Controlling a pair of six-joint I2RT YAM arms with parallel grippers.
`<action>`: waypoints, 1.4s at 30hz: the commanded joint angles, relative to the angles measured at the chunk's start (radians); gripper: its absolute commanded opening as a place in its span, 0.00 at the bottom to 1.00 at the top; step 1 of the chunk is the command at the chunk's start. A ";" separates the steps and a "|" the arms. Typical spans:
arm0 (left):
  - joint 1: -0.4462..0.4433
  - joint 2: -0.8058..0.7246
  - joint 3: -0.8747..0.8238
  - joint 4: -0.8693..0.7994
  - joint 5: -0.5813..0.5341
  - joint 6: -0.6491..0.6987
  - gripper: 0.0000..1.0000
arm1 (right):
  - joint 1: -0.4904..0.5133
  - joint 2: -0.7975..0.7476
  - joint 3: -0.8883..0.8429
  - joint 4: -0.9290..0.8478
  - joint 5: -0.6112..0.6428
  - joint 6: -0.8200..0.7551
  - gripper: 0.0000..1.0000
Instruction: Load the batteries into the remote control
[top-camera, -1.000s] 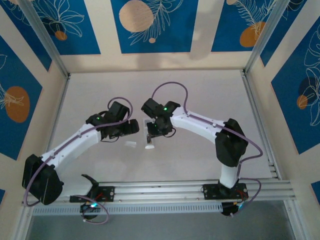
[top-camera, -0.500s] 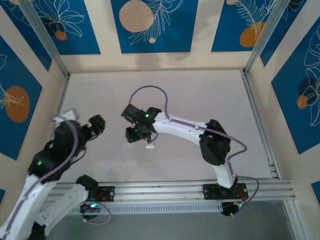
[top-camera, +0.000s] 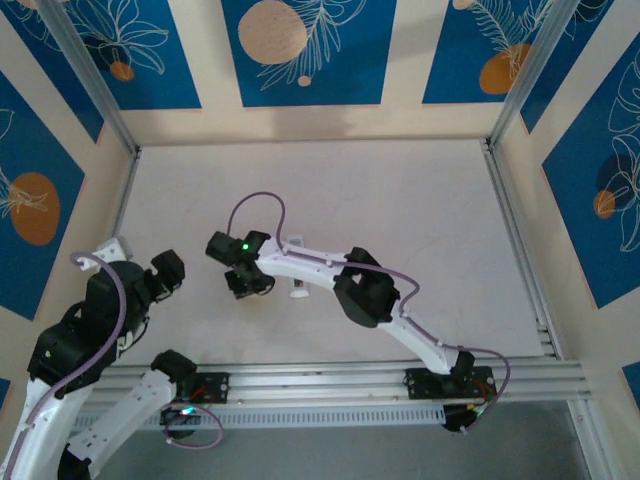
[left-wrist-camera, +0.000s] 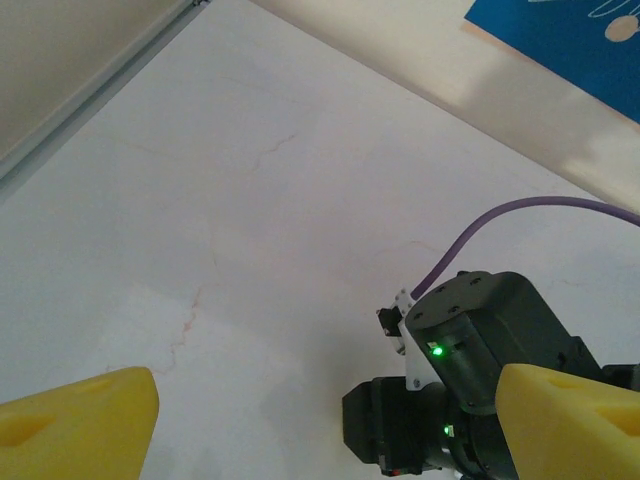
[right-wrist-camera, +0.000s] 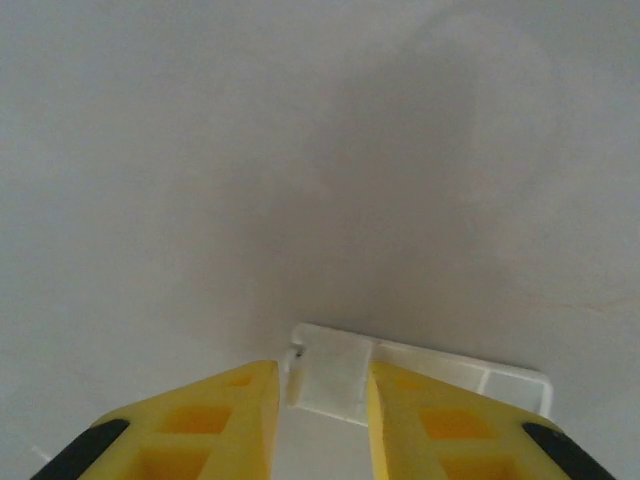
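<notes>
My right gripper (right-wrist-camera: 318, 368) is low over the table, its yellow fingers (right-wrist-camera: 235, 400) close on either side of a small flat white plastic piece (right-wrist-camera: 335, 372). The right finger touches the piece. A thin gap shows at the left finger, so the jaws are still open. From above, that gripper (top-camera: 250, 285) sits left of centre. A short white end with a dark spot, the remote control (top-camera: 298, 290), pokes out under the right forearm. My left gripper (top-camera: 168, 272) is pulled back to the left, wide open and holding nothing (left-wrist-camera: 330, 430). The batteries are hidden.
The right arm (top-camera: 365, 295) stretches across the near middle of the pale table (top-camera: 400, 200). An aluminium rail (top-camera: 380, 378) runs along the near edge. Patterned walls (top-camera: 300, 50) close in the back and sides.
The left arm has swung away from the centre to the near left. The right arm has reached leftward and its gripper now covers the small white piece that lay beside the remote.
</notes>
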 joint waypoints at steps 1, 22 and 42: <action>0.008 -0.010 -0.017 -0.015 0.010 0.029 0.88 | 0.011 0.008 0.045 -0.059 0.021 0.025 0.29; 0.008 0.016 -0.064 0.110 0.102 0.098 0.88 | -0.006 -0.029 0.073 -0.065 -0.027 -0.002 0.08; 0.006 0.189 -0.398 1.263 1.216 0.747 0.96 | -0.627 -0.947 -0.606 0.139 -0.946 -0.128 0.05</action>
